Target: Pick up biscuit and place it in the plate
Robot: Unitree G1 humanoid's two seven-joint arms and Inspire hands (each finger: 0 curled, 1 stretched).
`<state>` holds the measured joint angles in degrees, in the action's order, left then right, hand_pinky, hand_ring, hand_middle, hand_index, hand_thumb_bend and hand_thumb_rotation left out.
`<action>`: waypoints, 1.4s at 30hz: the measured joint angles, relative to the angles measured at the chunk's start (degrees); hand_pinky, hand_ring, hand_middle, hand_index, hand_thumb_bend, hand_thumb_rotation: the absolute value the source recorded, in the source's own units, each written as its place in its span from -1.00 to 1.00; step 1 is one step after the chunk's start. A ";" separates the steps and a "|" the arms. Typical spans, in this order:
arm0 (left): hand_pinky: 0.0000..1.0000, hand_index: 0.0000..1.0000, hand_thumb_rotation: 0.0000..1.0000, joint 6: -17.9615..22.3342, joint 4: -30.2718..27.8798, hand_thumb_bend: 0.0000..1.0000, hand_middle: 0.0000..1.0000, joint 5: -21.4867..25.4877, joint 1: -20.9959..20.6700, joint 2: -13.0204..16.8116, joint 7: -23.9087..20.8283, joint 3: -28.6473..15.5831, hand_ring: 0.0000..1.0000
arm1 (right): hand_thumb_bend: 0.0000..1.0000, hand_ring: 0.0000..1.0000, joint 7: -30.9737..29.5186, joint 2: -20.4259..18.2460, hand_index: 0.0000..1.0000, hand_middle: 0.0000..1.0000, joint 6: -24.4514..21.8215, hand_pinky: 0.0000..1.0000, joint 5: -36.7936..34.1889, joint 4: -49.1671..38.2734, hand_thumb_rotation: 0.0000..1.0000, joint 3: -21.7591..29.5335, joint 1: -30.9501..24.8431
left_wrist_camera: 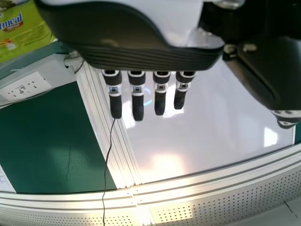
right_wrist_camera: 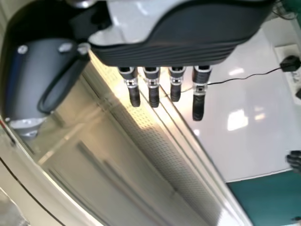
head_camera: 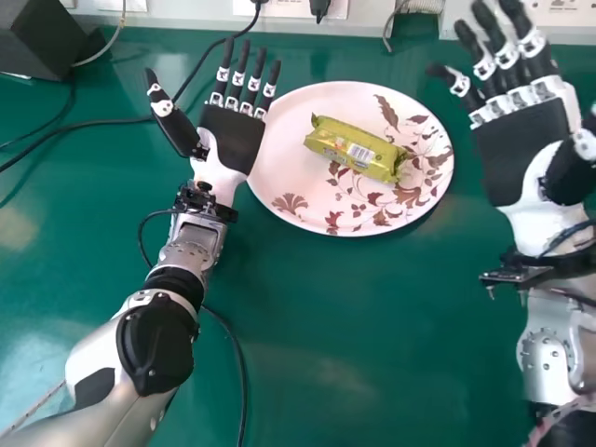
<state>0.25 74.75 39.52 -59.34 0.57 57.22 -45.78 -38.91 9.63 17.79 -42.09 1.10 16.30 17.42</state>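
**Biscuit pack [head_camera: 357,147] lying on the plate [head_camera: 284,140], hands open at either side**

Your left robot hand [head_camera: 233,140] is open beside the plate's left rim, palm up, its fingers [head_camera: 252,84] straight and slightly apart and its thumb held well out to the side. Its palm overlaps the rim in the head view, and you cannot tell from there whether the two touch. Your right robot hand [head_camera: 521,149] is open too, near the plate's right rim, palm showing, fingers spread and pointing toward the far edge of the bench [head_camera: 372,326]. You can see that it stands apart from the pack.

The pack is yellow-green and lies slantwise on the plate, a little toward the far rim. Its wrapper bears print and a white barcode label [head_camera: 360,154]. In the left wrist view, you get part of the wrapper again, with large lettering on it.

The plate is pale pink with brown leaves and flowers, and it sits toward the middle of the bench's far edge. Along that edge runs a pale panel [head_camera: 205,7]; the left wrist view gives you a socket plate [left_wrist_camera: 26,87]. A dark box [head_camera: 37,39] stands at the far left corner. Watch the black cable [head_camera: 93,123] running from the far edge to the left edge, passing close to your left thumb.
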 measured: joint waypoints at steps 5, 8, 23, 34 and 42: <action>0.58 1.00 0.65 0.01 0.00 1.00 0.87 0.00 0.00 -0.02 0.19 0.00 0.72 | 0.91 0.75 -1.76 -2.29 0.99 1.00 0.05 0.59 -3.36 2.53 -0.10 1.52 1.00; 0.59 0.98 0.71 0.05 0.00 1.00 0.87 -0.01 -0.01 0.00 0.21 0.00 0.72 | 0.90 0.74 -2.51 -3.38 0.97 1.00 -0.20 0.58 -4.78 3.52 -0.08 1.88 1.67; 0.82 1.00 1.00 -0.18 0.05 1.00 0.92 0.00 -0.05 0.13 -0.11 0.00 0.81 | 0.93 0.71 -4.89 -8.48 0.97 1.00 -8.24 0.56 -12.91 7.25 -0.12 4.53 4.81; 0.99 1.00 1.00 -1.20 0.11 1.00 1.00 0.02 -0.08 0.39 -0.55 -0.06 0.95 | 0.95 0.75 -4.99 -10.14 0.98 1.00 -10.22 0.60 -13.23 6.61 -0.12 4.54 5.80; 0.99 1.00 1.00 -1.02 0.13 1.00 1.00 0.01 -0.09 0.48 -0.61 -0.07 0.93 | 0.93 0.74 -5.64 -10.08 0.98 1.00 -10.46 0.64 -13.16 9.83 -0.12 6.26 6.33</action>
<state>-0.77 74.88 39.53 -59.43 1.05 56.62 -45.84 -44.55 -0.46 7.34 -55.25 10.92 22.56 23.75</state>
